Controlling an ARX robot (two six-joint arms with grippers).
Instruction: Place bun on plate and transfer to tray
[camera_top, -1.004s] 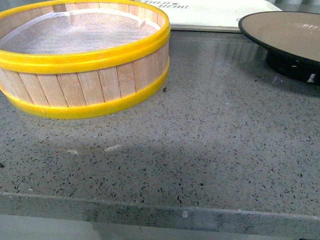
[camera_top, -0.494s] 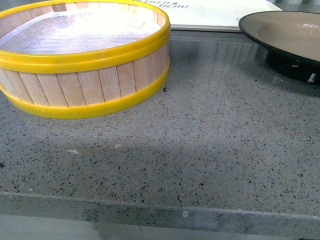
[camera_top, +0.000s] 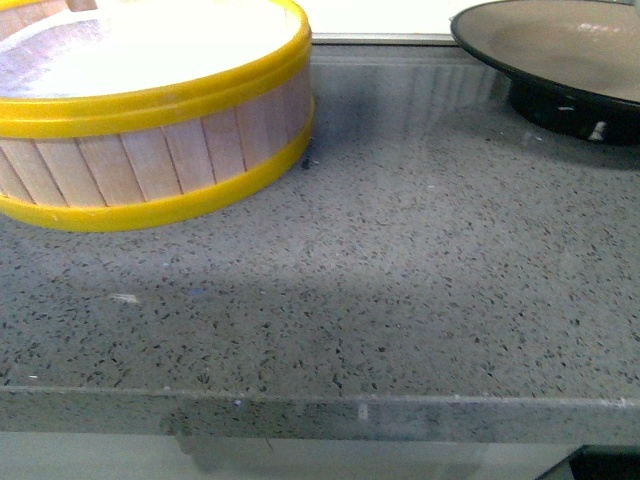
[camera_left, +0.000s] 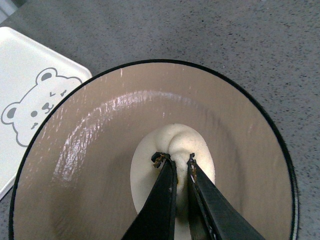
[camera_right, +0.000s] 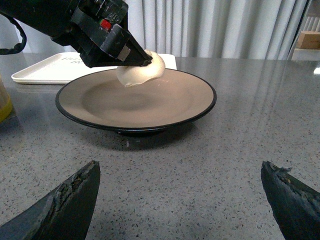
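pinching claw: the left gripper (camera_left: 175, 159) has its two dark fingers drawn close together on the bun, squeezing the dough between their tips.
bun: the white bun (camera_left: 186, 137) sits in that grip and bulges past the fingertips, over the middle of the plate; i cannot tell whether its underside touches the dish.
plate: the plate (camera_left: 95, 165) lies directly under the claw, beige inside with a black rim all round.
tray: the white tray (camera_left: 30, 70) with the bear drawing lies just beside the plate's rim, off to one side of the claw.
countertop: the grey speckled countertop (camera_left: 225, 35) carries both plate and tray.
right claw: the right gripper (camera_right: 178, 163) is well apart from the pinching claw, low over the countertop on the plate's near side, fingers spread wide with nothing between them.
steamer basket: the yellow-rimmed wooden steamer basket (camera_top: 150, 150) stands well apart from the claw, across a stretch of bare countertop from the plate.
curtain: a pale curtain (camera_right: 215, 27) hangs farthest from the claw, behind the tray.
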